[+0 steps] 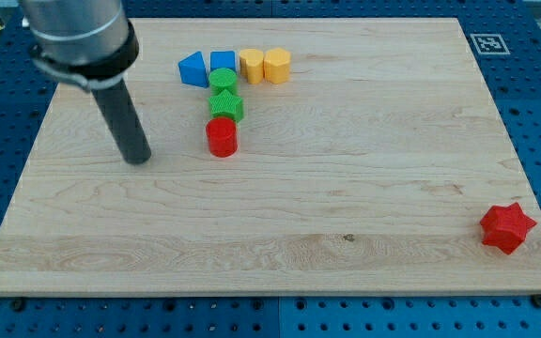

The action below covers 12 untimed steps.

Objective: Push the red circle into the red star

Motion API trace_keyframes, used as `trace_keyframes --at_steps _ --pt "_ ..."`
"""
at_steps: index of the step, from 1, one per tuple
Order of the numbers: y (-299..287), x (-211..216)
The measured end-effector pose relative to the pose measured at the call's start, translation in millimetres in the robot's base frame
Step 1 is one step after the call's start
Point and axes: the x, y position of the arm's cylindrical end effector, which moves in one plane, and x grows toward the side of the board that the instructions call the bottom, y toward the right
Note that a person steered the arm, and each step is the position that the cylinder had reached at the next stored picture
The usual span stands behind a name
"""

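Note:
The red circle [222, 136] is a short red cylinder standing in the upper middle-left of the wooden board [346, 188]. The red star [507, 226] lies far off at the board's lower right corner. My tip [139, 158] is on the board to the left of the red circle, with a clear gap between them. The dark rod rises from it toward the view's top left.
Just above the red circle stand a green star [225, 105] and a green circle [223, 80]. Along the top are a blue triangle-like block [193, 69], a blue block [223, 62], a yellow block [251, 65] and a yellow heart-like block [277, 65].

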Motion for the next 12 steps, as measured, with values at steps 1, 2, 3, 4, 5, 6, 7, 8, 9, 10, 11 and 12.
trace_keyframes --at_steps 1,2,3,4,5,6,7,8,9,10,11,12 --pt "41 -2" --pt "76 -7" --pt "108 -23" --pt "141 -41" --pt "178 -37" --pt "211 -24" --pt "226 3" --pt "226 29" --pt "226 47" --pt "227 66" --pt "227 79" --pt "237 92"
